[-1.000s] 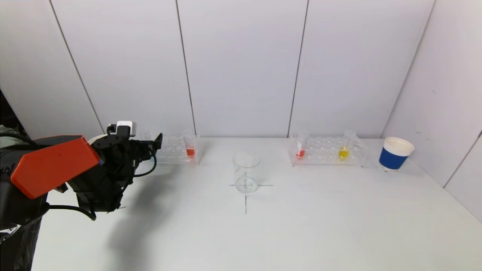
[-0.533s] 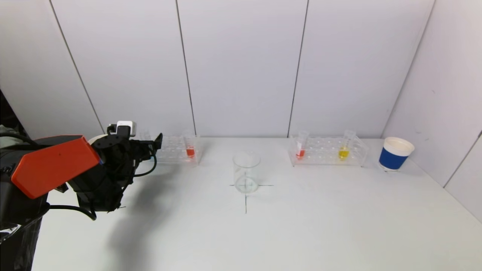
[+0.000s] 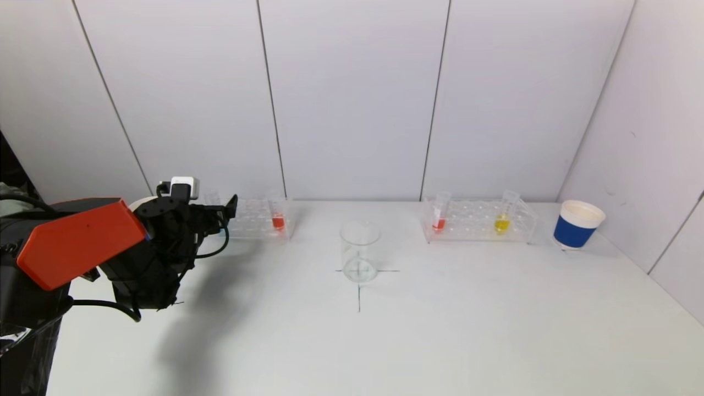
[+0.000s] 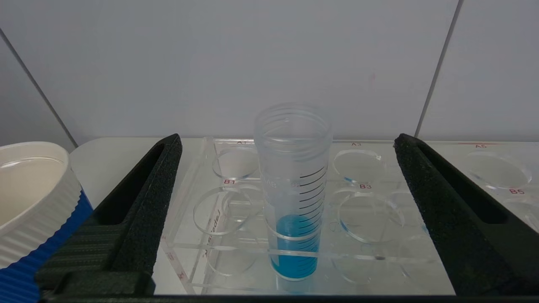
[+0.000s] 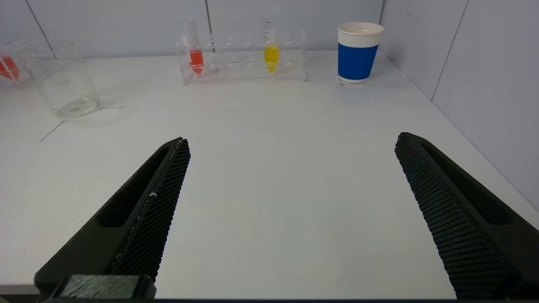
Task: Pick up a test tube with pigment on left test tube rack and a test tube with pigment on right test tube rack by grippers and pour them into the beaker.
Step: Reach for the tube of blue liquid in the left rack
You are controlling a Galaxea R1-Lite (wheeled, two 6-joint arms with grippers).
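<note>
I have the left gripper (image 4: 286, 176) spread wide around the blue-pigment test tube (image 4: 293, 189), upright in the left rack (image 4: 202, 235). My right gripper (image 5: 290, 176) gapes above the table (image 5: 273, 147).

Bright even overhead light; soft shadow under left arm (image 3: 82, 242); sharp focus.

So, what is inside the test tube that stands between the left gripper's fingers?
Blue pigment fills the bottom part of the test tube, which stands upright in the left rack. The left gripper is open around it, not touching. The tube's tip is blurred by the rack.
</note>
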